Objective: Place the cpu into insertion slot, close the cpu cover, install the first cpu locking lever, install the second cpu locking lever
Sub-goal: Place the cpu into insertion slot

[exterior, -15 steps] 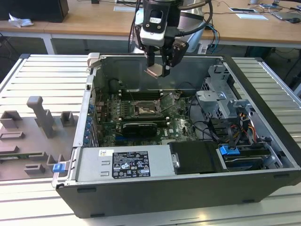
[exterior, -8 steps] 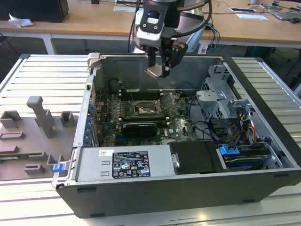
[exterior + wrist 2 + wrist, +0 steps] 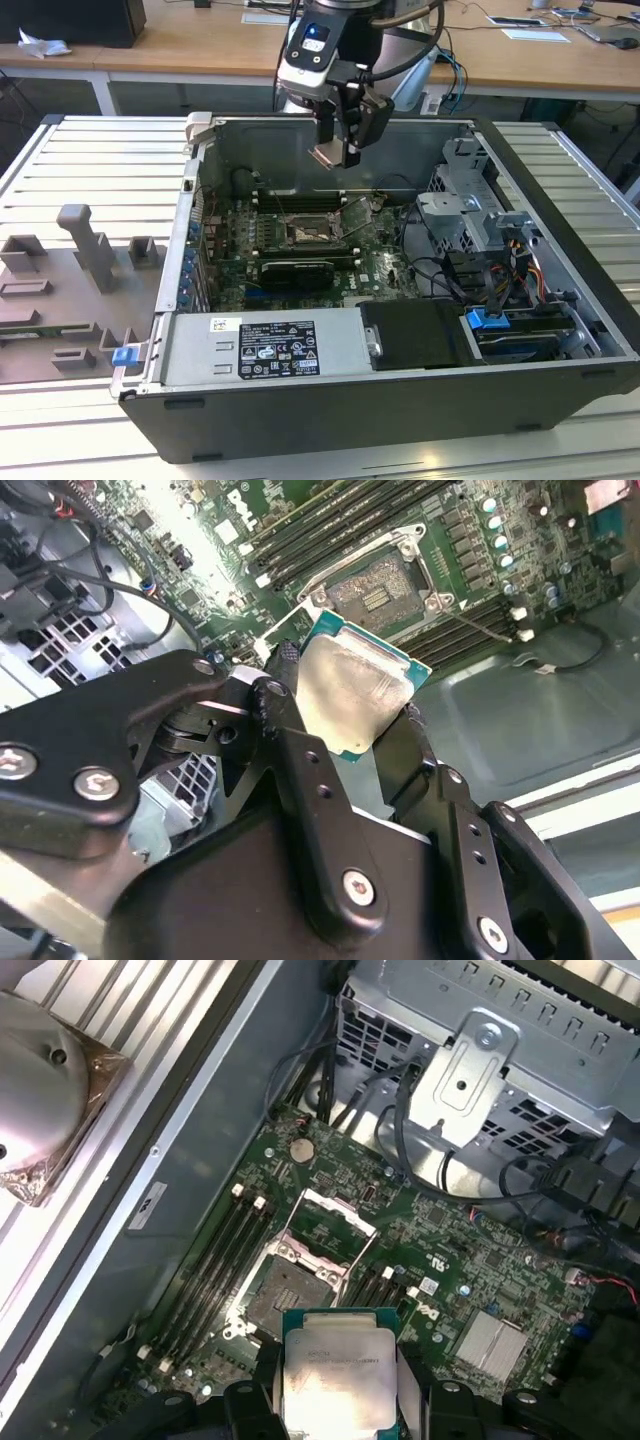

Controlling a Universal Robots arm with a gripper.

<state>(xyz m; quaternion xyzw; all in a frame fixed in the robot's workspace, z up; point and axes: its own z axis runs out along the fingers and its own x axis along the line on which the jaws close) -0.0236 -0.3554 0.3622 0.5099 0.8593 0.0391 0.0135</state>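
Gripper (image 3: 335,152) over the open case (image 3: 400,410). Its fingers (image 3: 300,760) grasp the cpu (image 3: 350,690) by two opposite edges, so the chip sits flat between them, well clear of the motherboard (image 3: 380,265). The slot (image 3: 285,1295) lies below and just beyond the fingertips, its dark centre exposed. The cover (image 3: 330,1225) stands raised on the slot's side away from the fingers.

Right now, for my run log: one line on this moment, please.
gripper: shut on chip | chip: in air over board, not in socket | socket: uncovered, empty
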